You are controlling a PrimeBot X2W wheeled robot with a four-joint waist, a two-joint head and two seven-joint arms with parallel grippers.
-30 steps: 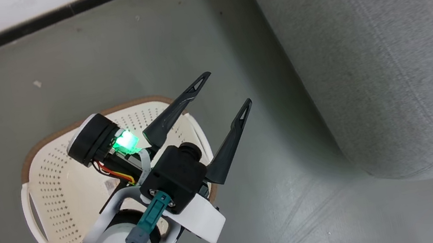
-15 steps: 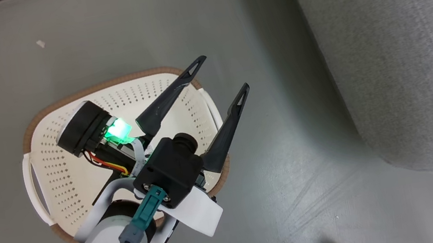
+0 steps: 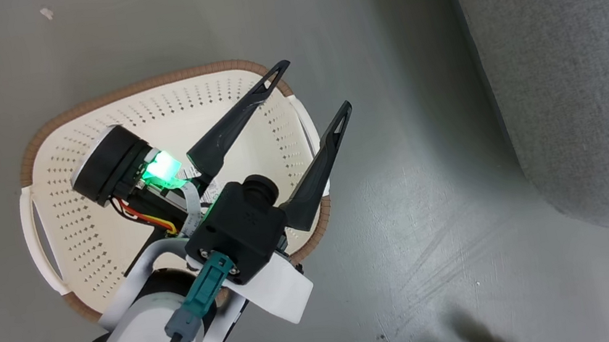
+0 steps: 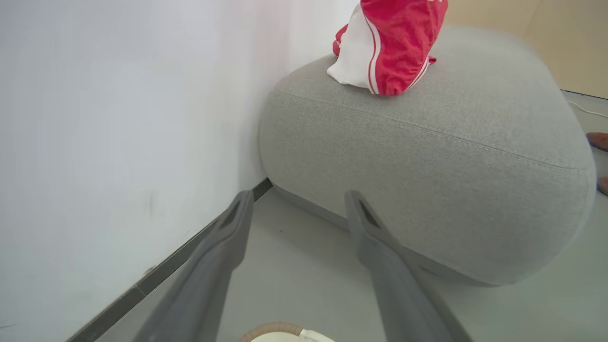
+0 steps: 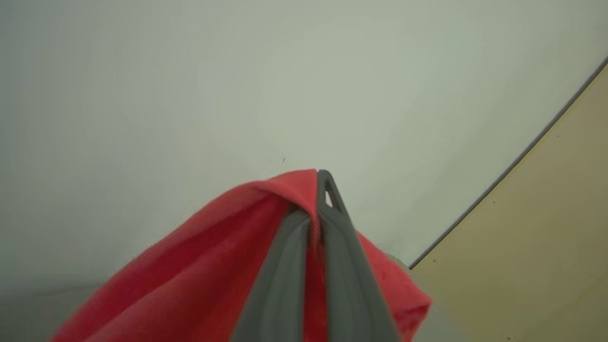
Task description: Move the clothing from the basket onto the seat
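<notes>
The cream-white basket with a brown rim stands on the floor at the left; what shows of its inside is bare, and my arm hides part of it. My left gripper hangs open above its right side, nothing between the fingers. The grey seat fills the right. In the left wrist view, red and white clothing lies on top of the seat, beyond the open left gripper, with the basket rim at the bottom edge. My right gripper is shut on red clothing that drapes down around its fingers.
Grey floor separates basket and seat. A white wall with a dark skirting strip runs beside the seat. A thin white cable and two reddish-brown things lie on the floor past the seat.
The head camera has turned: basket shifts up the picture, seat shifts right, and the red clothing at the top right has slid out. The left gripper stays open over the basket.
</notes>
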